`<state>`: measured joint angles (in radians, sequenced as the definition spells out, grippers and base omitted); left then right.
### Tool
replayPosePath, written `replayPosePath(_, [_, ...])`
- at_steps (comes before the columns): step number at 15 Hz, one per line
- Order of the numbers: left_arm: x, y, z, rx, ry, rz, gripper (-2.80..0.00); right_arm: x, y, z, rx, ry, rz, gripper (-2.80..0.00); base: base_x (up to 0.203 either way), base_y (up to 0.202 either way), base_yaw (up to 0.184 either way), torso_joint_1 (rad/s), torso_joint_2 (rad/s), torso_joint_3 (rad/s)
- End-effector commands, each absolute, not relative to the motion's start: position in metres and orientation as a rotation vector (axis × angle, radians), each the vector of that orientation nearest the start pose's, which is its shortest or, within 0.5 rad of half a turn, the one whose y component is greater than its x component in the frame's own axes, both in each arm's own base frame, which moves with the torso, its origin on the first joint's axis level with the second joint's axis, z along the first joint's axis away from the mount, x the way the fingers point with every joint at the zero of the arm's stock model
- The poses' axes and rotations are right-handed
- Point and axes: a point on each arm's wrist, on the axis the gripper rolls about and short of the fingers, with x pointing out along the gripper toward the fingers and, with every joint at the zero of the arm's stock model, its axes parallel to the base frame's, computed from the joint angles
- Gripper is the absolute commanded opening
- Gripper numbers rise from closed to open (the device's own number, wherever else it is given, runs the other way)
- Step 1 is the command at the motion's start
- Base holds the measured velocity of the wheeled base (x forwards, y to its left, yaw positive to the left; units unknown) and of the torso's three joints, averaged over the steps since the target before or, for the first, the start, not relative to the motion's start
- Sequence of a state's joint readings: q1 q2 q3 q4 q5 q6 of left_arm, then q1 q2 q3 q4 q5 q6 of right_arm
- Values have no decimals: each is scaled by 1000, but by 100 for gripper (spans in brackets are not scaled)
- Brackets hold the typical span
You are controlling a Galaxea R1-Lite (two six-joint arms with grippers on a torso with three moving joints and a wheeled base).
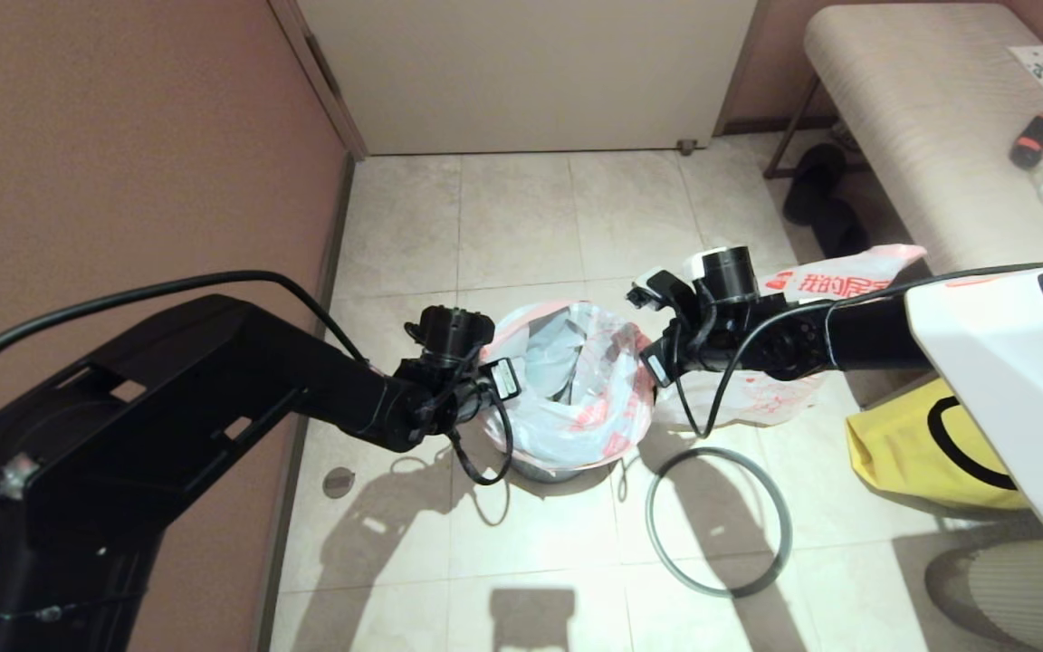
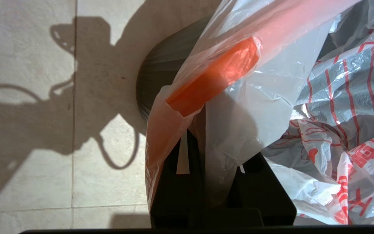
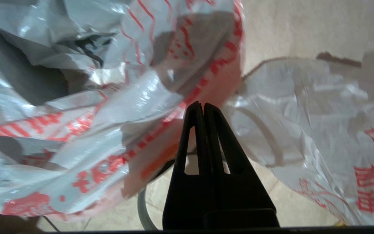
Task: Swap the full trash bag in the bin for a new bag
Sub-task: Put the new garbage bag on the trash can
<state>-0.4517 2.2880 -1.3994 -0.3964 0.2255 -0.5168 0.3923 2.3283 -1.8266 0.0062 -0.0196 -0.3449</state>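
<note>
Roughly mid-task: full trash bag (image 1: 784, 389) out on floor right of bin (image 1: 540, 471), new bag (image 1: 576, 380) draped in bin w/ left gripper (image 2: 206, 152) pinching its edge, right gripper (image 3: 203, 105) pressed together at opp. edge, grey hoop (image 1: 719, 521) unfitted near-right.

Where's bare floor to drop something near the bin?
Free: tiles between the bin and the door, and tiles in front of the bin, beside the grey hoop. Crowded: right of the bin, with the full trash bag and yellow bag.
</note>
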Motion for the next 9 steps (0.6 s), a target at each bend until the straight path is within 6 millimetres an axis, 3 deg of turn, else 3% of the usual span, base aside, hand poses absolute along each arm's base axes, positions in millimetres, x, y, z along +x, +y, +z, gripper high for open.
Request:
replayPosePath(1, [415,-194,83,-341,518,-87,-280,448,185,151,-443,436,448,-280,0,0,0,0,0,0])
replayPosePath(8, [428,-177,78,-353,508,-43,-280,449,188,146,-450,484,458,-280,0,0,0,0,0,0])
replayPosePath(9, [430,-176,78,-354,507,-38,-280,448,189,146,-448,483,464,0,0,0,0,0,0,0])
